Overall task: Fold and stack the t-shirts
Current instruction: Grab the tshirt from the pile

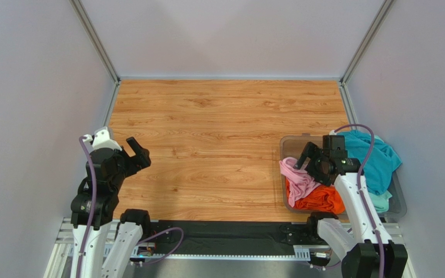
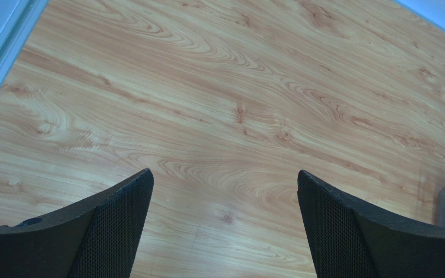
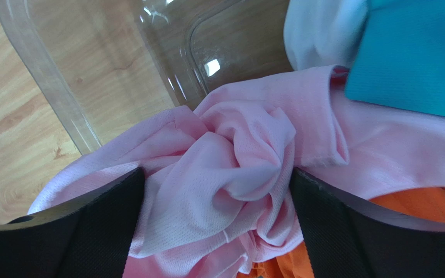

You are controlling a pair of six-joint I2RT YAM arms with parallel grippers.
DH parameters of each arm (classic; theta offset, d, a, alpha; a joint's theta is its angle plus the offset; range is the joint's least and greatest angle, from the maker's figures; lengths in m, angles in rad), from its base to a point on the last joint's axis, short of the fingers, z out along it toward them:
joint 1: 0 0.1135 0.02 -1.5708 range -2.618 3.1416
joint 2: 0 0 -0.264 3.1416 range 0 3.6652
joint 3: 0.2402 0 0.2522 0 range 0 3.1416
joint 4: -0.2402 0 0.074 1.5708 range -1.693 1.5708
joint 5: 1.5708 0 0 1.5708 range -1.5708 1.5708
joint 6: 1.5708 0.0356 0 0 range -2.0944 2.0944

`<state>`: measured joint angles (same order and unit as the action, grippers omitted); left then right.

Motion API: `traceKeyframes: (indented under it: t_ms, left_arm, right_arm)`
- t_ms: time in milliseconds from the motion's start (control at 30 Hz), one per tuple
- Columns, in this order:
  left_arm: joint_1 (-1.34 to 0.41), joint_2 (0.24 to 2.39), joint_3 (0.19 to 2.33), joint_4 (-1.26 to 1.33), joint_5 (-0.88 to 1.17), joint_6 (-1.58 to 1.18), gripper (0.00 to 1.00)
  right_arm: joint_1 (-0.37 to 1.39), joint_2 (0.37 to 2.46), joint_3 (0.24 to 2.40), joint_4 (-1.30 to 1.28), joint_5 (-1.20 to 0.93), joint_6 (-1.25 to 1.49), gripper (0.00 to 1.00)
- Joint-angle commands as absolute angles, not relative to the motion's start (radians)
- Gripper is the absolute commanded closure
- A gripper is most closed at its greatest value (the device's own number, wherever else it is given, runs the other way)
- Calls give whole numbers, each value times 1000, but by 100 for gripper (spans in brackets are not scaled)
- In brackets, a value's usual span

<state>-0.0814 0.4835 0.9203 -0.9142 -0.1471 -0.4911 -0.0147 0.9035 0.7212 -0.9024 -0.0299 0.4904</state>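
**Top external view: shirts heaped in a bin, both grippers wide open**

At the right side of the wooden table stands a clear plastic bin, and the t-shirts are piled in it. The pink shirt lies bunched at the left side of the bin and hangs a little over its rim. The orange shirt lies at the near end, touching the pink one. The teal shirt is heaped at the far right and spills over the bin's edge.

The right gripper hangs over the pink shirt with its fingers spread wide. From the right wrist camera, a crumpled knot of pink cloth sits between the two black fingers. The cloth is not squeezed. I cannot tell if the fingers touch it. A pale shirt shows past the pink one, beside the teal.

The left gripper is far from the bin, over the left side of the table. Its fingers are wide apart too, with nothing between them but wood below.
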Motion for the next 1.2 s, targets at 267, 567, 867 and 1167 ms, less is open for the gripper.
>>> traceKeyframes:
  t_ms: [267,567,867,1167]
  left_arm:
    - [-75,486,911,-903,-140,-472,0]
    - [-75,485,910,-903,-132,-476,0]
    - [-75,486,910,-903,-132,-477,0]
    - [-75,488,905,-900,-130,-474,0]
  right_arm:
    - [-18,904,713,-745,-126,519,74]
    - [-18,767,923,-890,-23,466,100]
    - [-18,732,1285,-917,-14,436,100]
    - [-18,946,1615,-758,-320,420,100]
